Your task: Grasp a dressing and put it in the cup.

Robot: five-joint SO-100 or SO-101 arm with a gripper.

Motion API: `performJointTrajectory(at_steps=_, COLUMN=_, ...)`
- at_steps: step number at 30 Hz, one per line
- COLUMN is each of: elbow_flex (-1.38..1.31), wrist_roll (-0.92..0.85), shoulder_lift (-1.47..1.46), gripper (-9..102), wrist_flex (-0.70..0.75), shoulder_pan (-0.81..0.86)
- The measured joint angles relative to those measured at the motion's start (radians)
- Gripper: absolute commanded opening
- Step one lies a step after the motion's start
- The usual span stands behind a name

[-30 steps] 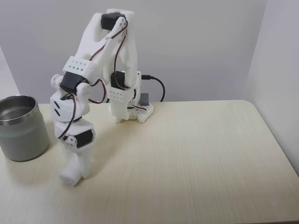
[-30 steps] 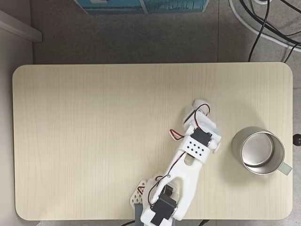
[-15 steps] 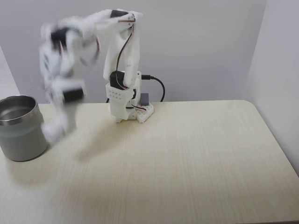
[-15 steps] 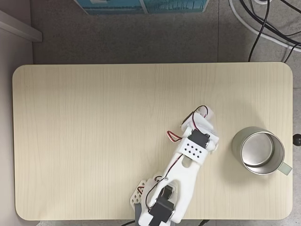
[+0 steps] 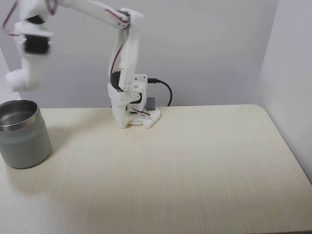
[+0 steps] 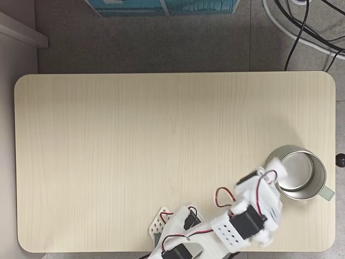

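From my station, nearest in the side fixed view is the pale wood-grain bench [image 5: 185, 165], smooth and matte, with rounded corners in the view from above [image 6: 135, 135]. At its left edge in that side view stands the cup [image 5: 22, 134], a wide cylinder with a matte grey-green body and a shiny steel rim and inside; from above it sits by the right edge [image 6: 296, 172]. The white plastic claw [image 5: 19, 78] hangs above the cup, blurred; from above its tip overlaps the cup's rim [image 6: 275, 167]. A second ago it was down on the bench beside the cup; now it is raised. I cannot tell whether it is closed, nor pick out the dressing.
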Motion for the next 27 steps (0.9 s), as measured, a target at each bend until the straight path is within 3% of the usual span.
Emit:
performJointTrajectory(at_steps=9, elbow_flex=0.0, wrist_roll=-0.026, shoulder_lift=0.172, gripper=0, wrist_flex=-0.124, shoulder_pan=0.06)
performJointTrajectory(at_steps=15, elbow_flex=-0.032, wrist_roll=-0.032, shoulder_lift=0.172, gripper=22, wrist_flex=-0.138, shoulder_pan=0.064)
performJointTrajectory(at_steps=27, elbow_flex=-0.097, wrist_roll=-0.048, shoulder_lift=0.156, gripper=23, wrist_flex=-0.141, shoulder_pan=0.077)
